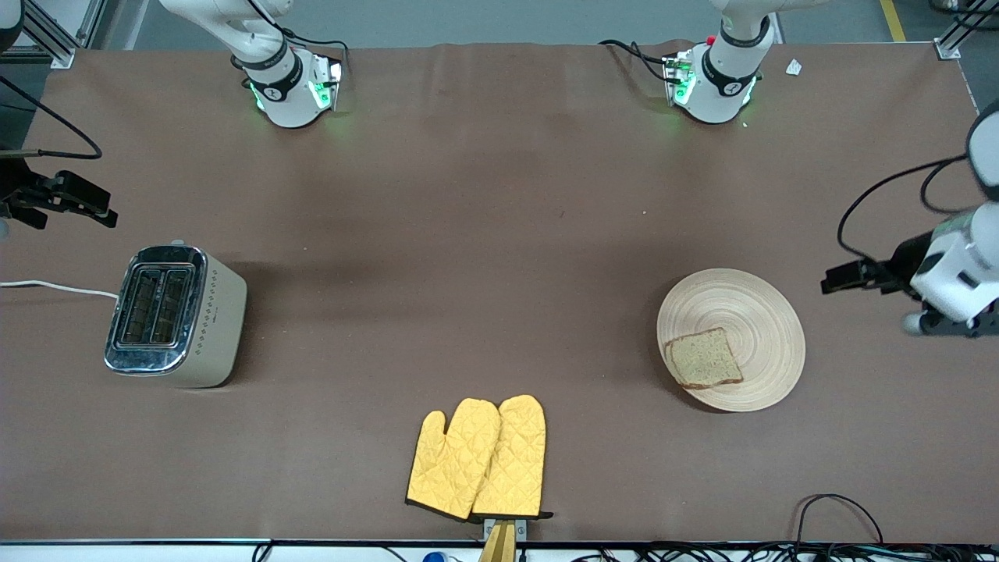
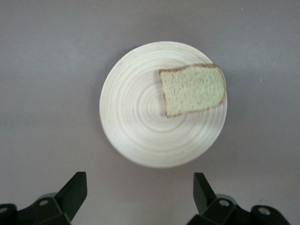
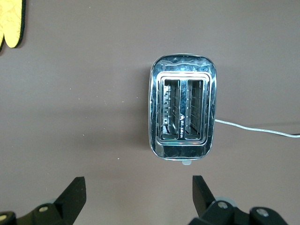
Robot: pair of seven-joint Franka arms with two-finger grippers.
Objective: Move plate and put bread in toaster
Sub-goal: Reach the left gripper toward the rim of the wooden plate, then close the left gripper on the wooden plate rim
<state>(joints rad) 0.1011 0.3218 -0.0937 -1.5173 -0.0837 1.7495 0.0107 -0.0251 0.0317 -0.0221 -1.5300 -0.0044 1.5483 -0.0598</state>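
Observation:
The round beige plate point(image 1: 753, 312) lies toward the left arm's end of the table. The slice of brown bread point(image 1: 705, 359) rests on the part of the plate nearest the front camera. My left gripper point(image 1: 839, 279) hangs open over bare table beside the plate. In the left wrist view, the plate point(image 2: 136, 122) and bread point(image 2: 193, 89) lie just past the empty left gripper point(image 2: 139, 180). The cream toaster point(image 1: 175, 316) stands at the right arm's end, both slots empty. My right gripper point(image 1: 97, 211) hovers open over the table close to it. The right wrist view shows the toaster point(image 3: 183, 112) from above, ahead of the empty right gripper point(image 3: 138, 183).
Two yellow oven mitts point(image 1: 480, 459) lie by the table's front edge, midway between toaster and plate; one mitt point(image 3: 10, 21) shows in the right wrist view. The toaster's white cord point(image 1: 55, 287) runs off the table's end. Brown cloth covers the table point(image 1: 499, 234).

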